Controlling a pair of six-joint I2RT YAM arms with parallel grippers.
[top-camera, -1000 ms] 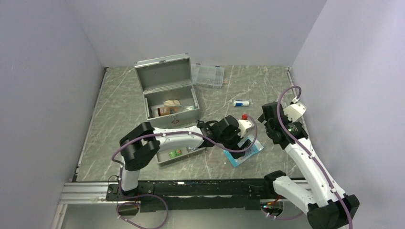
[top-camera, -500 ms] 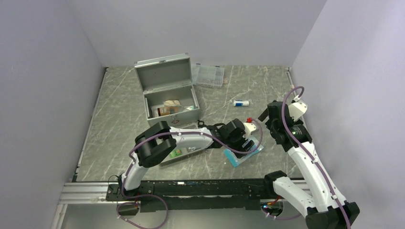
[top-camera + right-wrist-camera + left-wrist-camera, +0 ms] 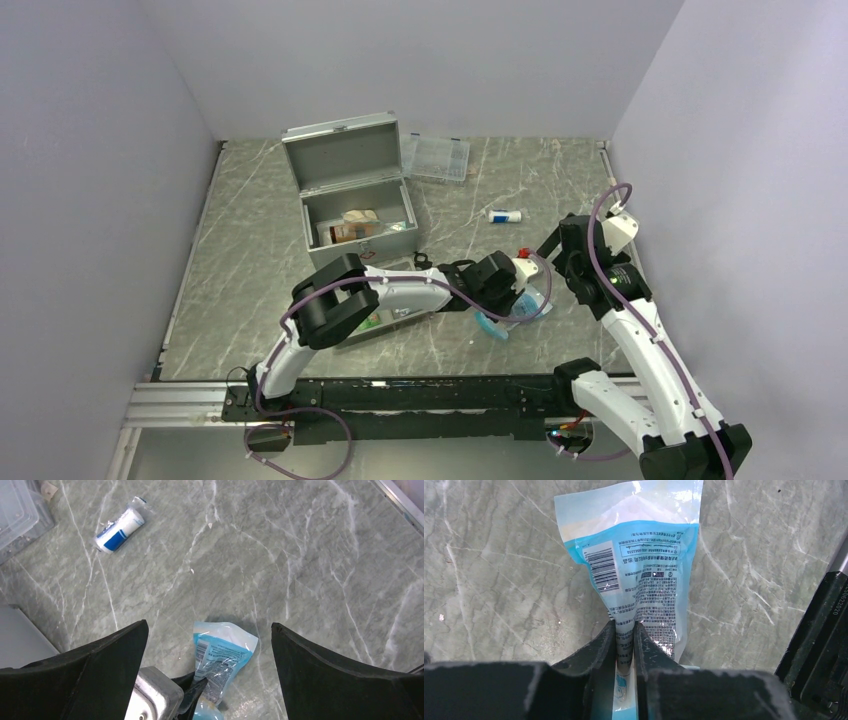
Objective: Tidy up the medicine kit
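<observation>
1. Edges: the grey marble-veined tabletop (image 3: 260, 260) is closed in by pale lilac walls (image 3: 100, 150) on the left, back and right. A metal rail (image 3: 170, 405) runs along the near edge.
2. Open room: a bare stretch lies left of the box, and another across the back right. Only a small white-and-blue wrapped tube (image 3: 504, 215) lies in that second stretch, well apart from both arms.
3. Medicine kit (image 3: 350, 190): a grey metal rectangular box at back, left of centre. Its hinged lid stands upright at the rear. There is a small red mark low on the front wall, and a couple of tan and orange cartons inside.
4. A flat clear plastic compartment case (image 3: 437, 157) lies just beside the raised lid, on its right.
5. A shallow grey tray (image 3: 385, 322) sits in front of the kit, mostly hidden under the left forearm.
6. Left gripper (image 3: 625, 630): reaches across to the right-front area. Its fingers are pinched together on the middle of a blue-and-white printed plastic pouch (image 3: 639, 570). The pouch fans out beyond the fingertips, barcode side up, over the marble.
7. Right gripper (image 3: 209, 625): hangs above bare tabletop, behind and to the right of the same pouch, with its fingers spread wide and nothing between them.
8. The two wrists are close together here. The right-hand wall is near the right arm.
</observation>
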